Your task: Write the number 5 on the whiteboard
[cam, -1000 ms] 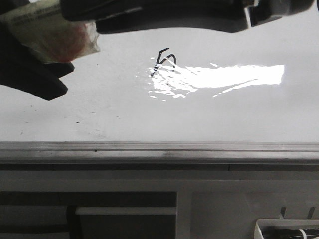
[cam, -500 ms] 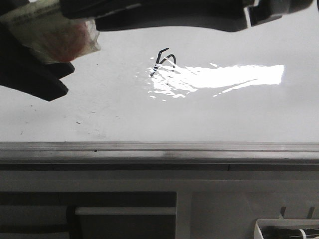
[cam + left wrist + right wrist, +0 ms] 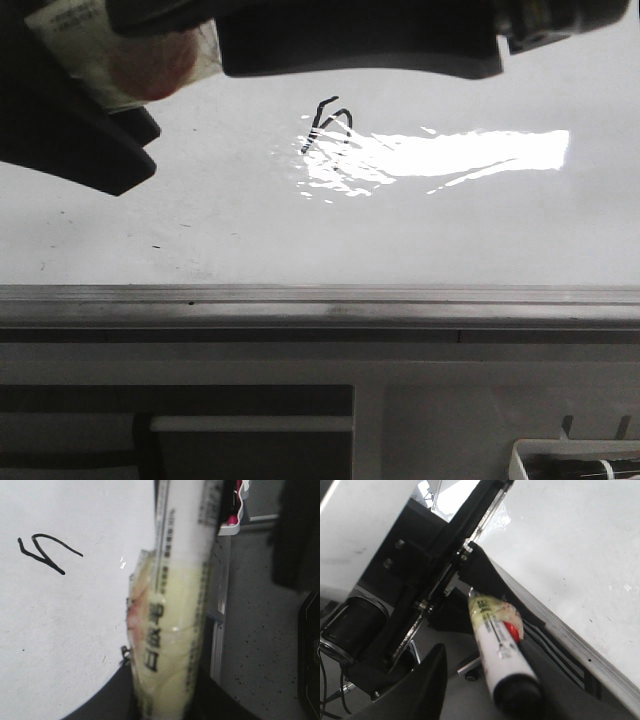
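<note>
Number 5 (image 3: 328, 122): small black squiggle on the whiteboard (image 3: 250, 220).
Left jaws: closed around a marker (image 3: 172, 630).
Right jaws: cannot tell.

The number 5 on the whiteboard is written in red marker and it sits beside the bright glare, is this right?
Not quite: the number 5 is written in black, not red, as the front view shows. It does sit beside the bright glare on the whiteboard.

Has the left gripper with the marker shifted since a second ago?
Yes. In the front view the left gripper and its marker have moved right and slightly up, relative to the unmoved number 5.
</note>
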